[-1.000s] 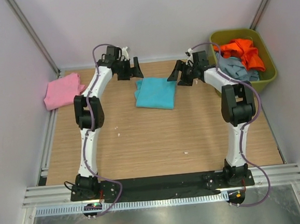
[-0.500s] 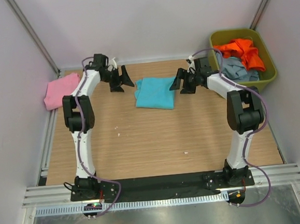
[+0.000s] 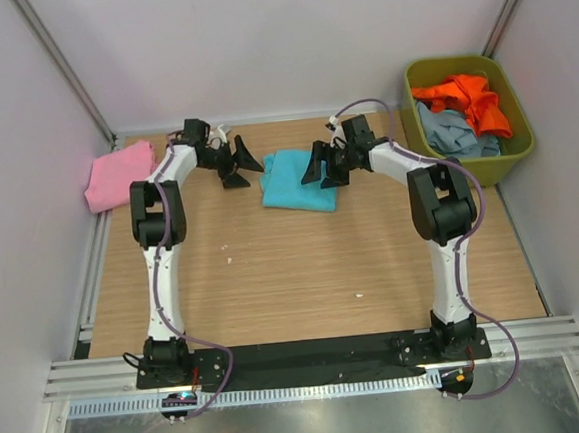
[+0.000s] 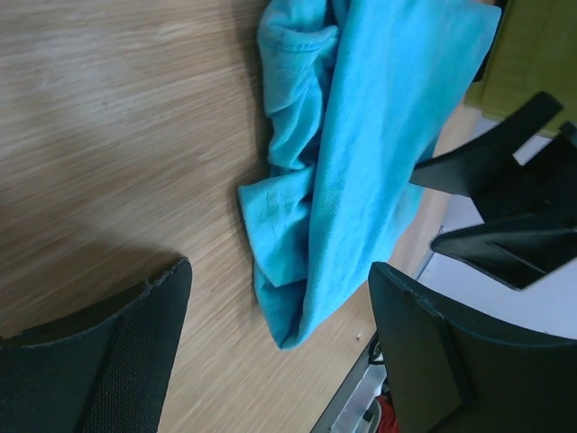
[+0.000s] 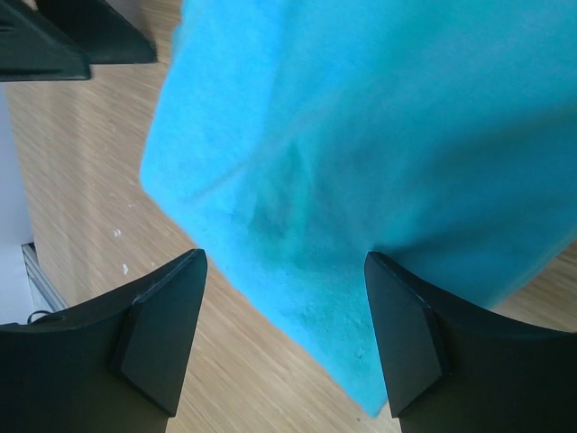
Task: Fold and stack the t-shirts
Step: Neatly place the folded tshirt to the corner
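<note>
The folded turquoise t-shirt [image 3: 302, 180] lies at upper centre of the table [image 3: 293, 266]. My left gripper [image 3: 237, 166] sits just beside its left edge and my right gripper [image 3: 319, 165] over its right edge, both spread wide and holding nothing. My worry is that the left side is bunched in loose layers, so a pinch may catch only the top ply and pull the fold open

Both arms rose from their bases and bent inward at the far end, wrists facing each other. The left arm [image 3: 162, 277] ended in the left claw [image 3: 243, 170], jaws spread wide and empty. The right arm [image 3: 450, 264] ended in the right claw [image 3: 320, 172], jaws equally wide, gripping nothing.
</note>
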Controlling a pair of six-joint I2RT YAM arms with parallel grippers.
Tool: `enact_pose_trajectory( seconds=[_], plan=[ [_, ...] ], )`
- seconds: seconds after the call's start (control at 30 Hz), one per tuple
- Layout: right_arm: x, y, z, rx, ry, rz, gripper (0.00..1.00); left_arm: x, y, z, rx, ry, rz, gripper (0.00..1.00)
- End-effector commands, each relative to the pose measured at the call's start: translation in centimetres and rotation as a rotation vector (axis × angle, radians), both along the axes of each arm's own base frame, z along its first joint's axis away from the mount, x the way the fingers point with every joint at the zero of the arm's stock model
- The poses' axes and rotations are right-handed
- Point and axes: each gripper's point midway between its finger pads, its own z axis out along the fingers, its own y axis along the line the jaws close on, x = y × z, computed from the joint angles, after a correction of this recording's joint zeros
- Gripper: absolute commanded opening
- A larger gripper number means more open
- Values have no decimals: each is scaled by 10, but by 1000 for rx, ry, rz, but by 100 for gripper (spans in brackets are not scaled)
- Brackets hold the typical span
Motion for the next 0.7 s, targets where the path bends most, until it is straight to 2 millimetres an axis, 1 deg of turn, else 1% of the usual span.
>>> enact_pose_trajectory(
  seconds=[0.0, 0.07, 0.1, 0.13, 0.17, 0.3, 0.37, 0.4, 0.47, 0.5, 0.57, 0.6, 0.63, 0.67],
  plan=[
    [15, -2, -6, -3, -19, -2, 77, 7, -15, -8, -30, -20, -23, 81],
    [18, -1, -14, -6, -14, -5, 77, 4, -30, -16, -56, 7, -32, 81],
    [18, 0, -17, -7, -7, -7, 77, 5, -30, -19, -63, 13, -29, 80],
    [20, 0, -19, -8, -8, -7, 77, 5, -40, -18, -73, 12, -36, 80],
    [21, 0, -20, -9, -5, -10, 77, 5, -44, -23, -78, 16, -42, 80],
    [25, 4, -20, -1, -8, -10, 77, -1, -69, -28, -102, 28, -73, 77],
    [25, 5, -20, 4, -4, -8, 77, 0, -76, -29, -127, 36, -71, 76],
    [24, 4, -22, 4, -1, -8, 77, -2, -80, -32, -145, 48, -78, 73],
    [23, 5, -22, 4, 1, -9, 77, 0, -89, -30, -180, 41, -85, 69],
    [20, 4, -23, 3, 7, -8, 77, -2, -92, -31, -195, 64, -79, 65],
    [20, 4, -22, 4, 7, -9, 77, -3, -97, -30, -201, 54, -87, 60],
    [19, 4, -22, 2, 6, -8, 77, -3, -99, -28, -201, 50, -90, 53],
    [19, 4, -21, 3, 2, -7, 77, -3, -99, -26, -203, 44, -91, 49],
    [20, 4, -16, 4, -6, -9, 77, -3, -99, -27, -200, 43, -92, 43]
  ],
)
